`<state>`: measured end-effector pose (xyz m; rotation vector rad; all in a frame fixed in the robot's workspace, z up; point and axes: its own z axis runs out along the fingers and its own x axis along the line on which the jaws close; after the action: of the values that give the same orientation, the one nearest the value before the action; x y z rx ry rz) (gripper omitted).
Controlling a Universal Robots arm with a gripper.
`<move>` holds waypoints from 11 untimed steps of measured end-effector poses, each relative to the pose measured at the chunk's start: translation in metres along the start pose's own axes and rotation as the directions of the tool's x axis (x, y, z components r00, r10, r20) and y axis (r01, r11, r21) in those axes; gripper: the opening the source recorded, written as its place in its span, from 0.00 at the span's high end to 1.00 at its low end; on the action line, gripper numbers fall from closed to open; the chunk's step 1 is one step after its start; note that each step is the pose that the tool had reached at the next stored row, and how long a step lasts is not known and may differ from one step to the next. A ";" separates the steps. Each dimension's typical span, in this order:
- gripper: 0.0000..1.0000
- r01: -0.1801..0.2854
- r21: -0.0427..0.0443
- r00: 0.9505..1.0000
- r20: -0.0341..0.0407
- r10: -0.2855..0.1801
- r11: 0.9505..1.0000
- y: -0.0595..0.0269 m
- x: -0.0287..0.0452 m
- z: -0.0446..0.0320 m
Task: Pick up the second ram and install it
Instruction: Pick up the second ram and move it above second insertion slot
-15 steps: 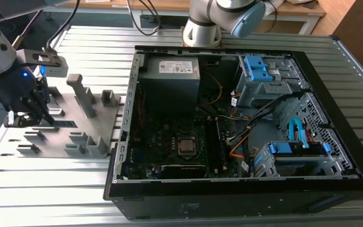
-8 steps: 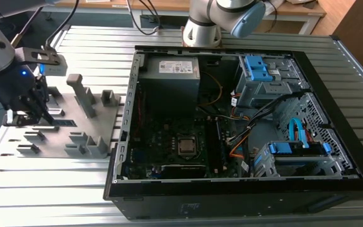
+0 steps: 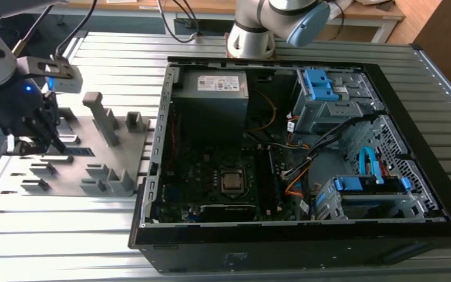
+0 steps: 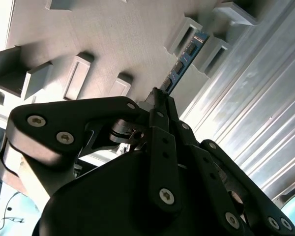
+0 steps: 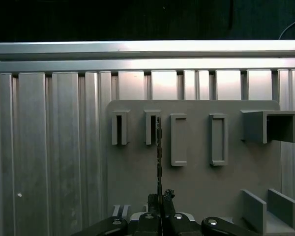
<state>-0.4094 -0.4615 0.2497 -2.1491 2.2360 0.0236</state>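
Note:
The second ram [image 4: 184, 61] is a thin dark blue-green stick with black chips. In the first wrist view the ram [image 5: 159, 147] is seen edge-on, running from my fingers toward a slotted holder block. My gripper [image 4: 160, 96] is shut on one end of it, with the far end beside a grey holder block [image 4: 184, 34]. In the exterior view my gripper [image 3: 44, 145] hangs over the grey holder plate [image 3: 77, 176] at the exterior view's left, with the ram [image 3: 75, 151] just beside it. Whether the stick still rests in its slot I cannot tell.
An open computer case [image 3: 413, 117] lies on the slatted aluminium table [image 3: 53, 235] at the exterior view's right, its motherboard [image 3: 209, 170] exposed, with cables and blue drive bays. Another arm's base [image 3: 253, 29] stands behind the case. Several grey blocks rise from the holder plate.

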 end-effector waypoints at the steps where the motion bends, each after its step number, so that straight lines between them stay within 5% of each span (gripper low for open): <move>1: 0.86 0.000 0.000 1.000 0.000 0.000 1.000 0.0000 0.0000 -0.0006; 11: 0.86 0.000 0.000 1.000 0.000 0.000 1.000 -0.0001 -0.0003 -0.0076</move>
<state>-0.4094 -0.4615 0.2574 -2.1490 2.2359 0.0235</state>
